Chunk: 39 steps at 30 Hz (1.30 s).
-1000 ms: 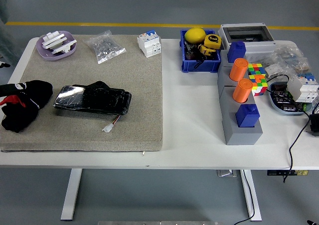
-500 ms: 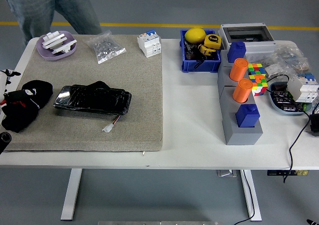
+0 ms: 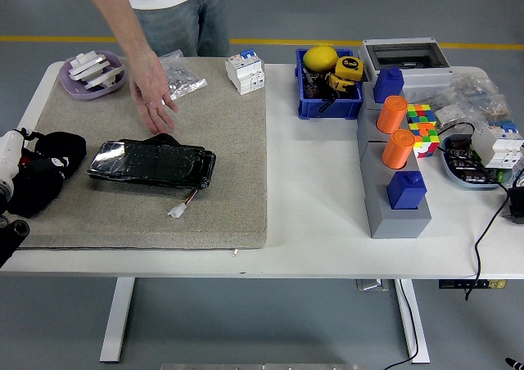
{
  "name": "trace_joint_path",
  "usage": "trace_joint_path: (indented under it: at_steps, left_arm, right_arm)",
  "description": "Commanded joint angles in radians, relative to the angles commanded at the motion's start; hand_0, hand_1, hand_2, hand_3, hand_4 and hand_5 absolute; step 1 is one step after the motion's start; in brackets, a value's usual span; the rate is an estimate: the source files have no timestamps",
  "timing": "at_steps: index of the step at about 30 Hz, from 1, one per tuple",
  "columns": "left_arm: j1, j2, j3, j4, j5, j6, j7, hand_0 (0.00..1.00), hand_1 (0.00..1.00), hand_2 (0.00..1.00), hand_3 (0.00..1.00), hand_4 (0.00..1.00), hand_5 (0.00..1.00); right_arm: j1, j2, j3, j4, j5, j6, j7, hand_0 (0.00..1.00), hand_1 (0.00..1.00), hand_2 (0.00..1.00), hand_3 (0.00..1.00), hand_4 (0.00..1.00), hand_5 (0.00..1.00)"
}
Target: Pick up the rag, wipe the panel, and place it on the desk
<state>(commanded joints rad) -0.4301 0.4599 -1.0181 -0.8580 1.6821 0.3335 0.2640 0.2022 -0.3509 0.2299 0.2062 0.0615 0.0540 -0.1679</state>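
Person's hand [image 3: 153,93] reaches down from far side, fingers spread, hovering over mat [image 3: 221,165] just above panel [image 3: 152,164]. Panel, black and glossy, lies flat on mat, small white connector [image 3: 176,212] trailing from near edge. Black rag [image 3: 51,167] sits bunched at mat's left end, just beside panel. Robot's left hand [image 3: 10,191] at desk's [image 3: 311,198] left edge, against rag; cannot tell whether fingers grip it. Right hand out of view.

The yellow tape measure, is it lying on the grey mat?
No, the yellow tape measure sits in the blue bin on the bare white table, right of the mat.
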Motion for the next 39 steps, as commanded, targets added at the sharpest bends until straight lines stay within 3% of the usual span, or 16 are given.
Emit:
trace_joint_path:
  at_steps: [4,5,10,11,16,17,22,23,28,29,39]
  left_arm:
    - [-0.006,-0.004,0.012,0.013,-0.01,-0.003,0.003,0.485,0.607,0.832,0.73,0.998,0.459]
    - [-0.007,-0.005,0.014,0.014,-0.012,-0.003,0.003,0.451,0.531,0.82,0.649,0.948,0.336]
    - [-0.012,-0.008,0.03,0.025,-0.017,-0.004,0.009,0.451,0.531,0.82,0.649,0.948,0.336]
    - [-0.013,-0.008,0.034,0.025,-0.015,-0.002,0.012,0.413,0.39,0.792,0.617,0.864,0.167]
    - [-0.012,-0.011,0.045,0.032,-0.014,0.007,0.02,0.413,0.39,0.792,0.617,0.864,0.167]
    - [-0.011,-0.012,0.046,0.033,-0.013,0.011,0.02,0.354,0.3,0.754,0.607,0.646,0.02]
    - [-0.005,-0.013,0.054,0.032,-0.014,0.042,0.02,0.354,0.3,0.754,0.607,0.646,0.02]
    - [-0.004,-0.013,0.054,0.031,-0.018,0.048,0.018,0.321,0.203,0.61,0.555,0.282,0.002]
    - [0.0,-0.014,0.056,0.033,-0.035,0.089,0.004,0.321,0.203,0.61,0.555,0.282,0.002]
    - [0.001,-0.014,0.056,0.033,-0.04,0.096,0.0,0.294,0.159,0.538,0.466,0.159,0.002]
    - [0.013,-0.011,0.042,0.024,-0.066,0.12,-0.011,0.282,0.151,0.486,0.41,0.203,0.002]
  right_arm:
    - [0.001,0.001,-0.008,-0.001,0.008,-0.001,0.005,0.711,0.55,0.645,0.639,0.998,0.573]
    - [0.001,0.001,-0.009,-0.001,0.011,-0.001,0.007,0.713,0.549,0.645,0.639,0.998,0.573]
    - [0.004,0.001,-0.017,-0.002,0.02,-0.003,0.012,0.713,0.549,0.645,0.639,0.998,0.573]
    - [0.004,0.0,-0.016,-0.002,0.017,-0.003,0.011,0.711,0.549,0.645,0.639,0.998,0.573]
    - [0.005,-0.003,-0.006,-0.001,0.002,-0.004,0.007,0.711,0.549,0.645,0.639,0.998,0.573]
    - [0.004,-0.003,-0.004,-0.001,0.001,-0.004,0.006,0.712,0.549,0.644,0.638,0.998,0.572]
    - [0.001,-0.006,0.003,-0.001,-0.009,-0.005,0.003,0.712,0.549,0.644,0.638,0.998,0.572]
    - [0.001,-0.006,0.005,-0.001,-0.011,-0.005,0.002,0.712,0.549,0.645,0.638,0.998,0.571]
    - [0.002,-0.007,0.004,-0.001,-0.012,-0.006,0.003,0.712,0.549,0.645,0.638,0.998,0.571]
    - [0.002,-0.007,0.004,-0.001,-0.013,-0.006,0.003,0.712,0.548,0.645,0.638,0.998,0.57]
    - [-0.003,-0.009,0.002,-0.003,-0.01,-0.006,0.006,0.711,0.549,0.645,0.639,0.998,0.57]
